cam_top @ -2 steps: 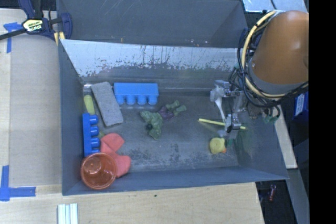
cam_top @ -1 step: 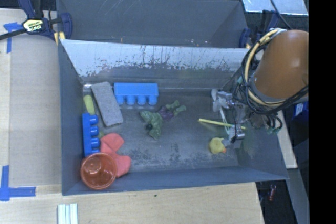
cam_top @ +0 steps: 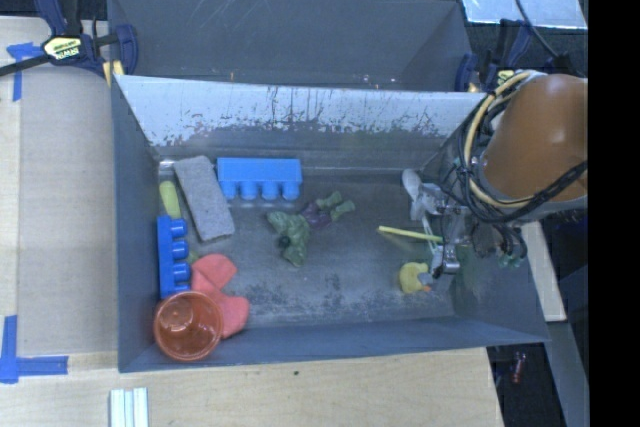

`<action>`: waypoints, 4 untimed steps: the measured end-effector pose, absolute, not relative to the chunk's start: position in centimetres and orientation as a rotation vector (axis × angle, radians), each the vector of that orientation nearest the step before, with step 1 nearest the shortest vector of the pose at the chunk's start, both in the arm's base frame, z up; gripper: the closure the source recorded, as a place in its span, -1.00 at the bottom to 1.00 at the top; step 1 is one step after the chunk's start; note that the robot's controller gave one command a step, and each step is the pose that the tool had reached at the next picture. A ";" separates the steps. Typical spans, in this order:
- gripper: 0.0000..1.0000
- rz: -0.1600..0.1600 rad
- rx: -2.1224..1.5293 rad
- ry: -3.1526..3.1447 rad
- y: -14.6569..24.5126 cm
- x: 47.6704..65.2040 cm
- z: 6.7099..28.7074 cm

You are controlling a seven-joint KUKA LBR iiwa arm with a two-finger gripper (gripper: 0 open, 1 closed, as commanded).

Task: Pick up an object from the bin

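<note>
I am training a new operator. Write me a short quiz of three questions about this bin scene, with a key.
1. True or false: the orange cup sits in the lower left corner of the bin.
2. Which thing lies nearest the gripper? A) grey block B) small yellow object C) green toy figure
3. Fill in: the toothed block by the back wall is coloured ____.
Key: 1 true; 2 B; 3 blue.

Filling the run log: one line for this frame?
gripper: down in bin, lower right of view, beside small yellow lump | near: thin yellow-green stick | centre: green toy figure | left: blue bricks, grey block, orange cup
</note>
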State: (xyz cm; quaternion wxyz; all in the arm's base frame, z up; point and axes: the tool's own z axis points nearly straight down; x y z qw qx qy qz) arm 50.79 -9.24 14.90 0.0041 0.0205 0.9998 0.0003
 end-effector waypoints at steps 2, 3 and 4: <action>-1.00 -0.001 0.162 3.126 -12.0 48.9 11.2; 1.00 0.001 0.390 3.090 -13.6 49.2 7.7; 1.00 0.001 0.389 3.091 -13.6 49.2 7.6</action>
